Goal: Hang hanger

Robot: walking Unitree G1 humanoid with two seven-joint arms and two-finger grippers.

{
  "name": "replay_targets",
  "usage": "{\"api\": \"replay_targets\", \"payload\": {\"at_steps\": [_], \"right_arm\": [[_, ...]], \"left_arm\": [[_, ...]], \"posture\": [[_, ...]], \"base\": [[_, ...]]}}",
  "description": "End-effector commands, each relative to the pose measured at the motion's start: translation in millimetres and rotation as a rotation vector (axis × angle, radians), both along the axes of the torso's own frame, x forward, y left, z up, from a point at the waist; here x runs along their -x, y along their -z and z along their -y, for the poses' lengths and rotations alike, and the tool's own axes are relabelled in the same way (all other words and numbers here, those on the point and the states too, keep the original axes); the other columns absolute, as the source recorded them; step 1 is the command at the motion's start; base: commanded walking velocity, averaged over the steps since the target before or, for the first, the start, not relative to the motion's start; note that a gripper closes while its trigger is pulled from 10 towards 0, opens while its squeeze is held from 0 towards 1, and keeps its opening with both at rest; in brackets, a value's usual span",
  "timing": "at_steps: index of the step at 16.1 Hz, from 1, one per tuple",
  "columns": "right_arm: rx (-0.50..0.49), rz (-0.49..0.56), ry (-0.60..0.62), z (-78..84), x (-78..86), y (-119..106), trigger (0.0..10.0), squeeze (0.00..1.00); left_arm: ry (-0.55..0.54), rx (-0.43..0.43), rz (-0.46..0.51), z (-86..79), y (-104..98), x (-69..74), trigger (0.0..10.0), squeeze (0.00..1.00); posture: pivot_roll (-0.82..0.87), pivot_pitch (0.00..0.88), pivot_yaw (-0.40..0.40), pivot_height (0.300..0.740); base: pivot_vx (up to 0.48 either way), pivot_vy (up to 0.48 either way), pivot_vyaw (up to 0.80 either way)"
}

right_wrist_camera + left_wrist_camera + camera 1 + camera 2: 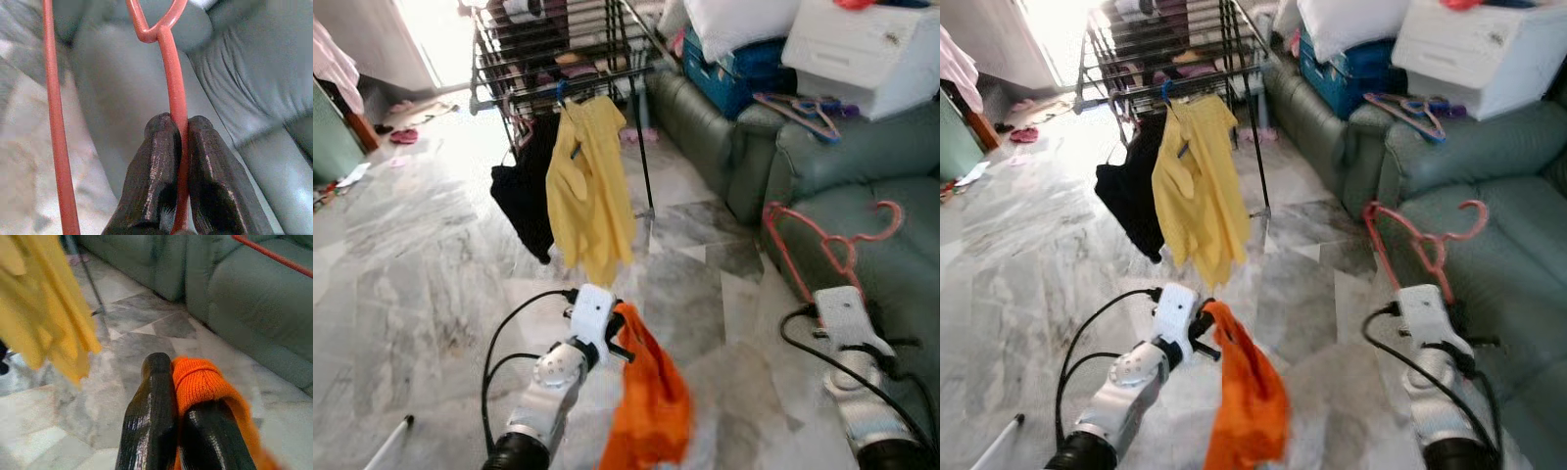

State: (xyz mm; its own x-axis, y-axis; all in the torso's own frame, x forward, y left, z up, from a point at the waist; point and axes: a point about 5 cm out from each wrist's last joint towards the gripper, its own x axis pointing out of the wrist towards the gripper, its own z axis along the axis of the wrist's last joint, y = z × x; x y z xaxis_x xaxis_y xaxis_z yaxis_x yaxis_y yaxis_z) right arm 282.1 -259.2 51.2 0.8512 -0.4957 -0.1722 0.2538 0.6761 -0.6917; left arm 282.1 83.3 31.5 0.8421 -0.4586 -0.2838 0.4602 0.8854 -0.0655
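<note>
My right gripper (178, 132) is shut on a red plastic hanger (832, 245), held up in front of the green sofa (862, 186) with its hook pointing right. My left gripper (173, 382) is shut on an orange knitted garment (651, 397) that hangs down from it over the floor. Ahead stands a metal drying rack (568, 59); a yellow shirt (589, 186) on a blue hanger and a black garment (524, 196) hang from its near rail.
The sofa runs along the right, piled with pillows, a blue box (744, 69), a white box (862, 44) and spare hangers (798, 110). Marble floor (411, 274) lies open to the left. Slippers (403, 135) lie by the bright doorway. A white stick (389, 443) lies at bottom left.
</note>
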Motion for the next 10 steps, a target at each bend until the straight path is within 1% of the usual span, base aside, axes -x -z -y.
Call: {"api": "replay_targets", "payload": {"at_steps": [1, 2, 10], "right_arm": [[0.01, 0.028, -0.048, -6.4, -6.8, -7.3, 10.0, 0.0], [0.015, 0.032, -0.055, -7.2, -7.4, -7.9, 10.0, 0.06], [0.004, 0.025, -0.093, -11.7, -10.8, -6.8, 10.0, 0.03]], "left_arm": [[-0.022, 0.003, 0.018, -5.1, -5.6, -4.6, 10.0, 0.0], [-0.025, 0.003, 0.018, -5.0, -5.8, -4.7, 10.0, 0.0], [-0.03, -0.007, 0.015, -5.3, -5.9, -6.4, 10.0, 0.0]], "posture": [[-0.17, 0.0, 0.092, 0.74], [-0.17, 0.0, 0.092, 0.74], [-0.17, 0.0, 0.094, 0.74]], "base": [[0.435, 0.0, 0.0], [0.428, 0.0, 0.8], [0.43, 0.0, 0.8]]}}
